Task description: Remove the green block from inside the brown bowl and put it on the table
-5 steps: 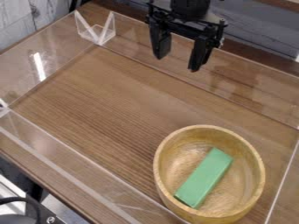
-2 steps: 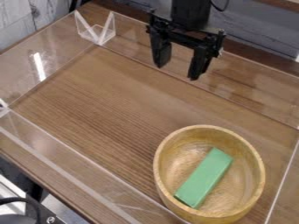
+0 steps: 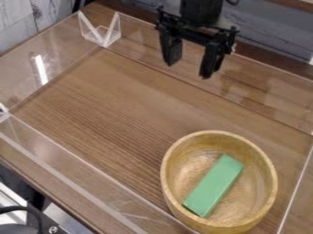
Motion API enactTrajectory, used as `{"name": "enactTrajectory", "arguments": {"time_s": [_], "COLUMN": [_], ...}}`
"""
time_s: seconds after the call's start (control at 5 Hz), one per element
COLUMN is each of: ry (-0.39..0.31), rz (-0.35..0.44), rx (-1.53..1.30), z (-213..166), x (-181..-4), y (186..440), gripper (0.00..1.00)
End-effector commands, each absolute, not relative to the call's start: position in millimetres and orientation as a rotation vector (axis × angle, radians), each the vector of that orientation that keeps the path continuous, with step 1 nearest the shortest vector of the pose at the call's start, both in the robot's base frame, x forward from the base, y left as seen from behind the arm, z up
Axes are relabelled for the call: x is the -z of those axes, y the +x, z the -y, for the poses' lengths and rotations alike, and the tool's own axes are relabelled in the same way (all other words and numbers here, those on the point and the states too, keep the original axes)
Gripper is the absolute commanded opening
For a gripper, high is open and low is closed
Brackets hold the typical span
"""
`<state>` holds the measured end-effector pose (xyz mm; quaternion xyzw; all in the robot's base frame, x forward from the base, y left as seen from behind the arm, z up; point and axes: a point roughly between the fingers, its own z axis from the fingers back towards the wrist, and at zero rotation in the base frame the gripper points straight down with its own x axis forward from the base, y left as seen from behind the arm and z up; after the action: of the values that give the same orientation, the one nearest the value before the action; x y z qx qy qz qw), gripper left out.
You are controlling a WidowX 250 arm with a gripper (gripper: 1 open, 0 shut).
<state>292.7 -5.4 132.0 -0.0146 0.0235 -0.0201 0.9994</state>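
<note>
The work surface is a brown wood-grain table (image 3: 116, 114) with fine grain lines running lengthwise, bounded by low clear plastic walls (image 3: 55, 41) along the far, left and near sides. Beyond the far wall the background is a dark, indistinct area. A small clear plastic piece with a V-shaped outline (image 3: 98, 27) stands at the far left corner, against the wall.

A large round light-brown wooden bowl (image 3: 178, 164) with a thick rim sits in the near right corner of the table. Its near rim lies close to the near wall, and its right rim close to the right edge of the view. Inside it lies a small flat elongated bright green block (image 3: 215, 186), resting on the bowl floor at a diagonal, one end toward the far right and the other toward the near left. The block is wholly within the rim.

The robot's black hand (image 3: 193, 62) hangs above the far part of the table, right of centre, pointing downward. Its fingers stand apart and hold nothing. It is well apart from the bowl and not over it.

The left and middle of the table, from the far wall to the near wall, carry no objects. The strip between the bowl and the right-hand side is narrow. The stretch between the hand and the bowl is unobstructed.
</note>
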Motion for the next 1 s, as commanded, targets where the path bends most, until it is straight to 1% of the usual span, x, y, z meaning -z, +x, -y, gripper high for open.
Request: {"name": "enactTrajectory", "arguments": {"time_s": [0.0, 0.4, 0.6, 0.8], "ry": [-0.033, -0.037, -0.043, -0.042], "rz": [0.051, 0.054, 0.048, 0.052], "rx": [0.043, 0.050, 0.068, 0.064], "z": [1.5, 1.9, 2.0, 2.0], "x": [-160.3, -162.7, -160.2, -158.5], "y": [297.3, 290.5, 286.4, 288.4], "gripper": [1.00, 1.00, 1.00, 1.00]}}
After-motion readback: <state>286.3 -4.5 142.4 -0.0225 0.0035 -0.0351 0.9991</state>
